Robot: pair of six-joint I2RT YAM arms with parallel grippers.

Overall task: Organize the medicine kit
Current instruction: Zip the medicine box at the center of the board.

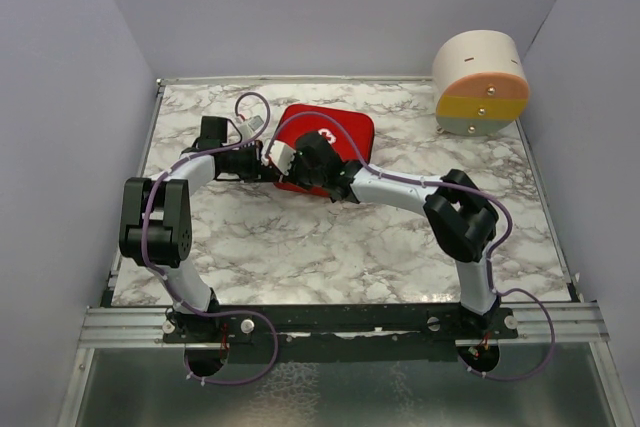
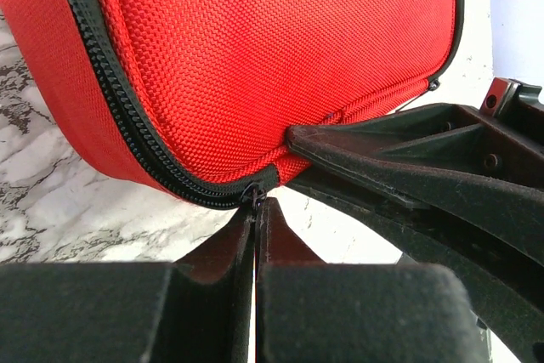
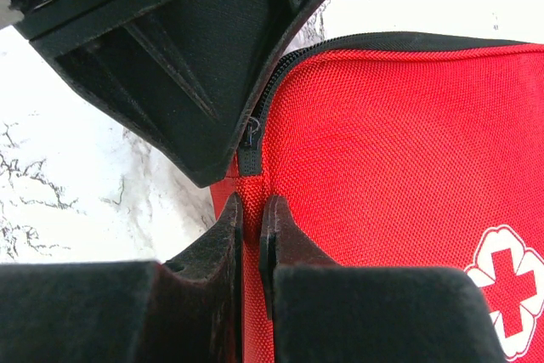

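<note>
The red medicine kit [image 1: 345, 130] lies zipped shut on the marble table, far centre. Both grippers meet at its near-left corner. My left gripper [image 1: 266, 159] is shut, and its tips pinch the black zipper pull [image 2: 253, 196] at the kit's corner [image 2: 280, 65]. My right gripper [image 1: 292, 161] is shut on a fold of the kit's red fabric [image 3: 252, 210], just below the zipper's end tab [image 3: 249, 155]. The white cross [image 3: 508, 282] on the lid shows at the right of the right wrist view. The kit's inside is hidden.
A round cream, orange, yellow and grey drawer container [image 1: 480, 84] stands at the far right corner. Grey walls close in the table [image 1: 300, 237] on three sides. The left gripper's finger [image 3: 170, 57] crowds the top of the right wrist view.
</note>
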